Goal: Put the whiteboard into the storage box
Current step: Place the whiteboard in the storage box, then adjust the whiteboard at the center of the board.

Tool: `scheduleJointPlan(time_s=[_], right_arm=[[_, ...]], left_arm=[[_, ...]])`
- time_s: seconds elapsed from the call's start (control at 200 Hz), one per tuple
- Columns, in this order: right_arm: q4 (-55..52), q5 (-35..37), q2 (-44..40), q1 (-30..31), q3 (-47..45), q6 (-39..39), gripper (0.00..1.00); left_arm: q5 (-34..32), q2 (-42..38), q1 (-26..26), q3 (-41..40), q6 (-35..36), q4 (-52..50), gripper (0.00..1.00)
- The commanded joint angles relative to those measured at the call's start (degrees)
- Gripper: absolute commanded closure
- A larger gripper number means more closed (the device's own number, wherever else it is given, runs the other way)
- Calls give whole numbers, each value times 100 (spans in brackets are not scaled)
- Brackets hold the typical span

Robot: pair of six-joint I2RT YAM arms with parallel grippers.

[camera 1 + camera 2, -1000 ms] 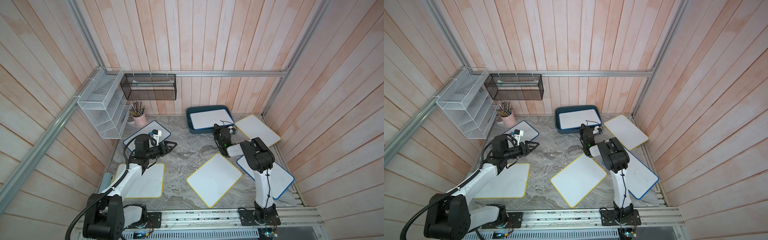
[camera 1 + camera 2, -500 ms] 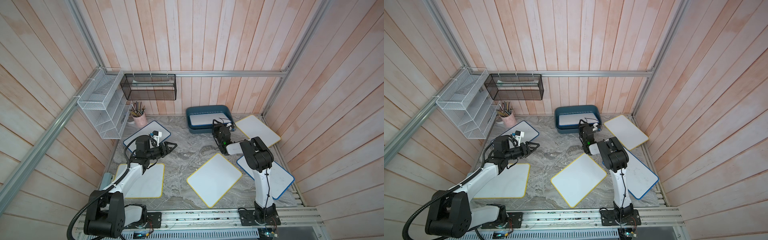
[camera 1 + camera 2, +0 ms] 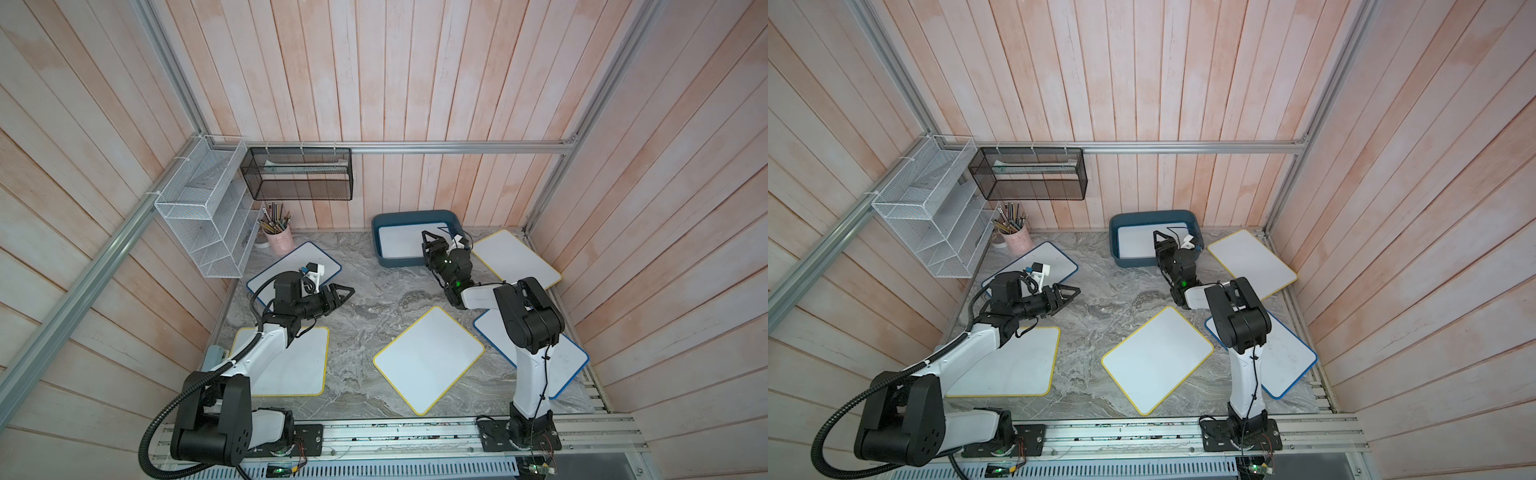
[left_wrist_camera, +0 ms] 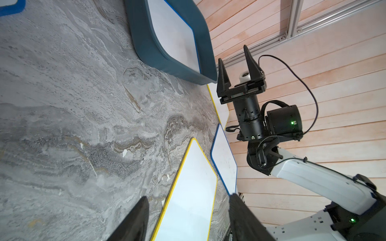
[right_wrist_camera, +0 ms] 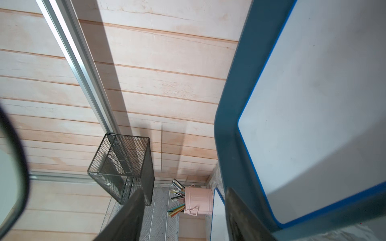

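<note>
The blue-edged white whiteboard (image 3: 399,245) lies, flat I think, in the dark teal plastic storage box (image 3: 415,216), upper middle. Both the right pincer (image 4: 232,53) and left pincer (image 3: 351,291) stand well open, empty.

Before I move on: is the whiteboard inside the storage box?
In. The whiteboard lies within the storage box walls; the right gripper stands open, holding nothing.

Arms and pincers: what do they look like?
Both the left arm and right arm have white links and black joints. The left pincer and right pincer are black, with tapered, pointed fingers. A ribbed black hose loops from the left base; a thin black cable arcs from the right wrist. Green lights glow on joints.
</note>
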Motion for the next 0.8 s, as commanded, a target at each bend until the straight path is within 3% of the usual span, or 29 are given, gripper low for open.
scheduleJointPlan(time_s=[0.0,0.42,0.795], right_arm=[[201,-521,-185,-127,-201,-131,38],[-1343,-1933,-1484,-276,-1005,-1831,39],[-3903,-2223,-2625,207,-1380,-3610,39]], left_arm=[[81,153,-64,112,-12,275,37],[-351,949,-834,346,557,332,37],[-468,1621,-1504,574,1157,178,37]])
